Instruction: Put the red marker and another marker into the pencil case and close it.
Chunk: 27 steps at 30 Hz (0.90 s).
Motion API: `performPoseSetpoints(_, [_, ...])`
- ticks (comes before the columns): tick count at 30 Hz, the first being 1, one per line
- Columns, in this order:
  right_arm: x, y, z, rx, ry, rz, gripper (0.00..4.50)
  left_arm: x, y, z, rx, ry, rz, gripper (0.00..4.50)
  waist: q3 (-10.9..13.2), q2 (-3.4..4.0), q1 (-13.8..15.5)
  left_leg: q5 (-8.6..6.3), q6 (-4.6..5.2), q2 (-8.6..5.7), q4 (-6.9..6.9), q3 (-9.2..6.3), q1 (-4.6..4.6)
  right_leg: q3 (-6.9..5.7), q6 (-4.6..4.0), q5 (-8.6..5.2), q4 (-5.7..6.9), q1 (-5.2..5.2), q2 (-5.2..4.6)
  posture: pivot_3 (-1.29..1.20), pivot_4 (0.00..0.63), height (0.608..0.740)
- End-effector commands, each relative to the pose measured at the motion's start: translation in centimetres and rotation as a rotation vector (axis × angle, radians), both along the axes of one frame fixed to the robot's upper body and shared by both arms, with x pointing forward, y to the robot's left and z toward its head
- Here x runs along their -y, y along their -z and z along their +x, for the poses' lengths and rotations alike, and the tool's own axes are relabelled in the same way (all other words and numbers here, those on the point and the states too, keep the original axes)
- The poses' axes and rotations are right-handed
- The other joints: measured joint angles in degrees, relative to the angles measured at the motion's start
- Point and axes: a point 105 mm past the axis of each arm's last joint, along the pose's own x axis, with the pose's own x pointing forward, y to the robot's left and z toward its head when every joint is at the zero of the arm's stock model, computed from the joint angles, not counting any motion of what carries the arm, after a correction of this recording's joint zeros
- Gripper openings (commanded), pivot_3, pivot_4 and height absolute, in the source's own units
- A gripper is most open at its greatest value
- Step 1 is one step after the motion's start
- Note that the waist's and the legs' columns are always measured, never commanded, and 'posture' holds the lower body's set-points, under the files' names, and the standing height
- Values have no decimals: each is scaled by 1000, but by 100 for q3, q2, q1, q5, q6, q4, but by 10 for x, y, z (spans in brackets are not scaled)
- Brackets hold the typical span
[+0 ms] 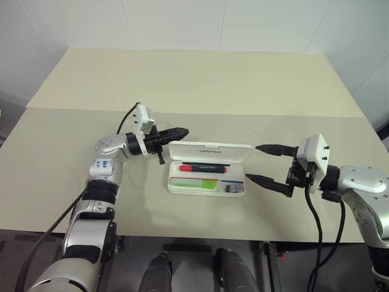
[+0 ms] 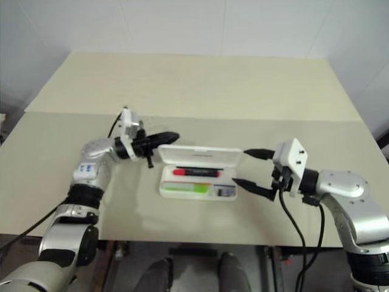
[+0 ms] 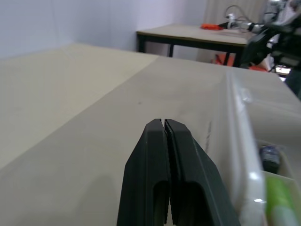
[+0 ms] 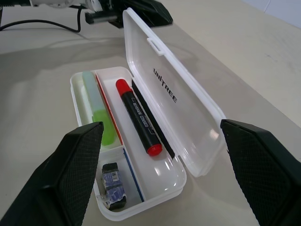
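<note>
"UNITREE" on open pencil case (image 4: 141,136) lid; 2 markers inside.

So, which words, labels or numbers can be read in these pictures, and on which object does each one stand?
"UNITREE": dark letters on the raised lid of the pencil case.
White print along the black barrel of the red marker: too small to read.
Blue label on the small dark item in the case's end compartment: too blurred to read.
Blue marks on a white part of the left arm: not legible.

Small dark item (image 4: 113,184) in case corner unidentifiable.
</note>
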Motion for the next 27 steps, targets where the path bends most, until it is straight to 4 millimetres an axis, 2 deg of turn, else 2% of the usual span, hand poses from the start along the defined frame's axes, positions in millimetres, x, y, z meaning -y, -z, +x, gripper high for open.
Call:
performPoseSetpoints(1, [-2,-12,-5,62,-13,14,4216,-1,-8,-23,58,138,47,15,0,0,-1,0,0,0,0,0,0,0,0,0,0,0,0,0,150,740])
performPoseSetpoints(4, [-2,-12,-5,63,-13,12,4216,-1,0,-36,33,217,124,15,0,0,-2,0,0,0,-1,0,1,0,-1,-1,0,0,0,0,150,740])
performPoseSetpoints(8, [-5,-12,-3,65,-15,16,4216,-1,26,-51,-7,304,292,15,0,0,-1,0,0,0,0,0,1,0,-2,-1,1,0,0,0,150,740])
performPoseSetpoints(17, [-5,-12,-7,55,-24,11,4216,-3,54,-63,-100,308,401,15,0,1,-1,0,1,0,-1,-1,1,0,-5,-3,0,0,0,0,150,740])
performPoseSetpoints(27, [-3,-13,-17,33,-44,-18,4216,-11,72,-54,-123,203,483,15,-1,1,1,-1,1,1,0,0,4,0,-7,-4,1,1,0,0,150,740])
